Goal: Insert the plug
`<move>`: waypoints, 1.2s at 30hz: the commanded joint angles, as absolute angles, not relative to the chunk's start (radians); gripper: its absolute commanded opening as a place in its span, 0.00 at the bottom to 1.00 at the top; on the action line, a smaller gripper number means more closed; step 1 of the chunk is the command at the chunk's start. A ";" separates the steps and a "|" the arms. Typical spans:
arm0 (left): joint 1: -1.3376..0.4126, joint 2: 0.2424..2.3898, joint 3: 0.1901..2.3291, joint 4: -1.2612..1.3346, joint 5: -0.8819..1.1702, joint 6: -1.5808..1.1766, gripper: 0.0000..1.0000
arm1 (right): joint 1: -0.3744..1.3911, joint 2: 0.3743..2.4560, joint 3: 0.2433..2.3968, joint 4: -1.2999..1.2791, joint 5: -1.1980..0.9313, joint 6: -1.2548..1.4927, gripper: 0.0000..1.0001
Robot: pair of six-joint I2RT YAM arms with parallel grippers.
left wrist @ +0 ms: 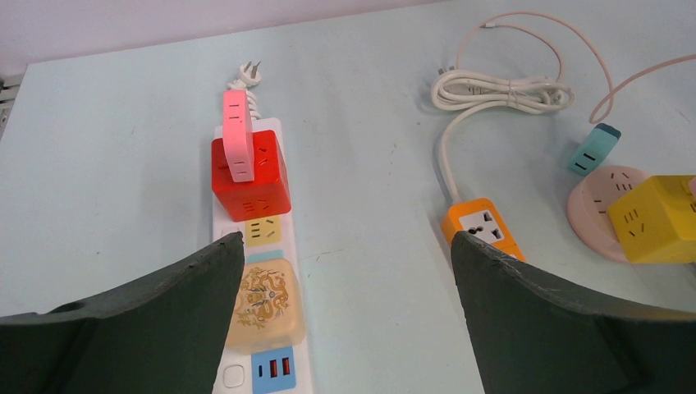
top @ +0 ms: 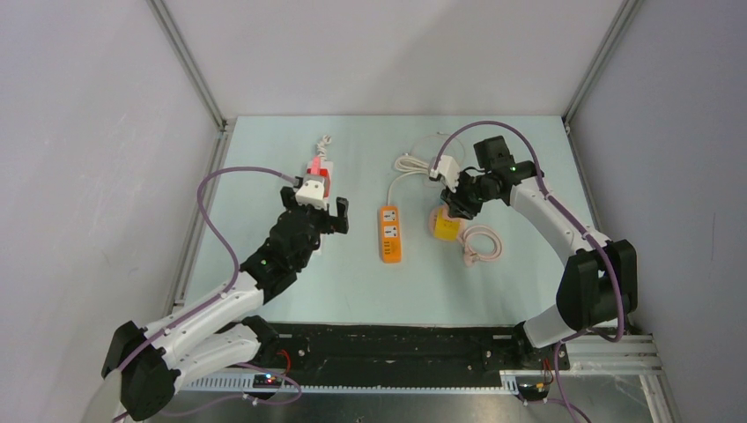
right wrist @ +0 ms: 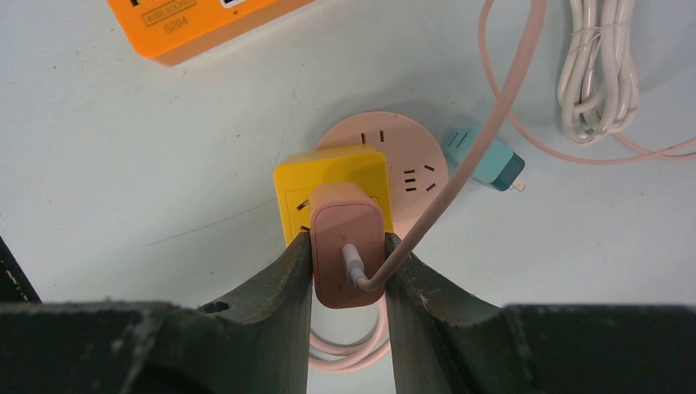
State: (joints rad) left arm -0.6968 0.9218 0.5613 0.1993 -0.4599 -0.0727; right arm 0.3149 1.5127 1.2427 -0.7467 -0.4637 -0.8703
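Observation:
My right gripper (right wrist: 349,250) is shut on a pink plug (right wrist: 348,246) with a pink cable, held over the yellow cube socket (right wrist: 328,176) that sits on the round pink socket (right wrist: 410,160). From above the right gripper (top: 460,201) is over the yellow cube (top: 446,228). My left gripper (left wrist: 349,254) is open and empty above the white power strip (left wrist: 275,373), which carries a red cube (left wrist: 250,176) with a pink plug (left wrist: 237,134) and a translucent dragon adapter (left wrist: 263,304). From above the left gripper (top: 314,208) covers that strip.
An orange power strip (top: 390,233) lies mid-table, its white cord bundled (left wrist: 501,89) behind. A teal plug (right wrist: 484,158) lies beside the round socket. A coil of pink cable (top: 483,242) lies right of the yellow cube. Frame posts stand at the back corners.

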 commanded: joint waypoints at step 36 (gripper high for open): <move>-0.676 0.931 0.554 0.237 -0.448 -0.080 1.00 | 0.326 1.531 1.039 -0.628 -0.394 -0.914 0.00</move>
State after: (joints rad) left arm -0.6846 0.9230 0.5533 0.1997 -0.4492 -0.0723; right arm 0.3298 1.4796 1.1152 -0.6144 -0.4541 -0.9234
